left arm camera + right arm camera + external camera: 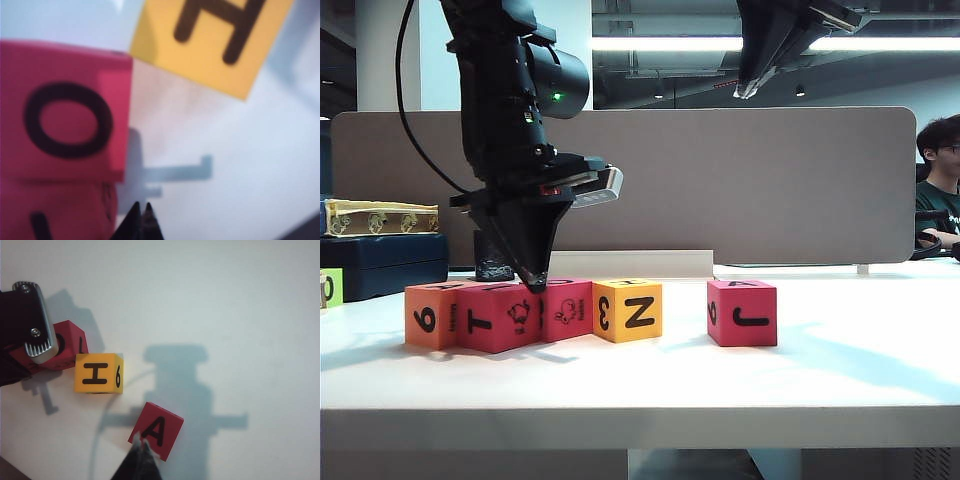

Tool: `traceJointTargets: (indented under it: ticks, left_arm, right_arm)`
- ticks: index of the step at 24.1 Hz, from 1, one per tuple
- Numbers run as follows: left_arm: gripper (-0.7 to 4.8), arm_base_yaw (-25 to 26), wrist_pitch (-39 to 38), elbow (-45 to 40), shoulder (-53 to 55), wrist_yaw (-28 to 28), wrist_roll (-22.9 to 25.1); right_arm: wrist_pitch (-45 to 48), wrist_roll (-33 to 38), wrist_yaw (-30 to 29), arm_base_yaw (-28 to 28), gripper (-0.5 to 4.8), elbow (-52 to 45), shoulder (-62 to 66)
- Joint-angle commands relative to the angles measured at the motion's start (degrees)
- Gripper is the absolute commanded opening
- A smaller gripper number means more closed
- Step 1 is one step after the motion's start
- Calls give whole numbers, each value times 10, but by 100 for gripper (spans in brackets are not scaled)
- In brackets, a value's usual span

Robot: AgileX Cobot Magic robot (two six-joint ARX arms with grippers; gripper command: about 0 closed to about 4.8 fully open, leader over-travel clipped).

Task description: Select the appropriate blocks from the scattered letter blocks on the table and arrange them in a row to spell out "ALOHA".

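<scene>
Thick white front edge of the smooth white table [640, 425] is nearest in the exterior view. On the top, a row of foam-looking cubes with black markings: orange cube [430, 314] showing "6" at far left, touching a magenta-red cube [500, 318] showing "T" and a small picture, then a second magenta-red cube [567, 309] with a picture face, then a yellow cube [628, 310] showing "3" and "N". Third magenta-red cube [742, 313] showing "J" sits apart to the right, clear gap from the yellow one.

Left gripper [534, 282]: black, pointing down, fingers pinched together with nothing between them, tip down at the row, at the junction of the two magenta-red cubes. Left wrist view: tip [141, 210] just beside the magenta-red cube with "O" on top [65, 117]; yellow cube's top face reads "H" [215, 40]. Contact with the "O" cube: cannot tell.

Right gripper [748, 88]: high above the table at upper right, closed, empty. Right wrist view: its tip [141, 447] is over the lone magenta-red cube, top face "A" [156, 430]; yellow "H" cube [98, 373] nearby.

Lime-green cube [330, 287] at far left edge, well apart from the row.
</scene>
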Motion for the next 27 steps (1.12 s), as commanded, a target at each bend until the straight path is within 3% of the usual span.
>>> traceJointTargets:
  ticks: [1, 5, 27]
  left_arm:
    - [-6, 0, 17, -9, -1, -18, 0]
    - [-6, 0, 24, -20, 0, -24, 0]
    - [-6, 4, 76, -26, 3, -169, 2]
  right_arm:
    - [9, -1, -1, 3, -5, 2, -4]
    - [9, -1, -1, 3, -5, 2, -4]
    - [6, -1, -1, 3, -5, 2, -4]
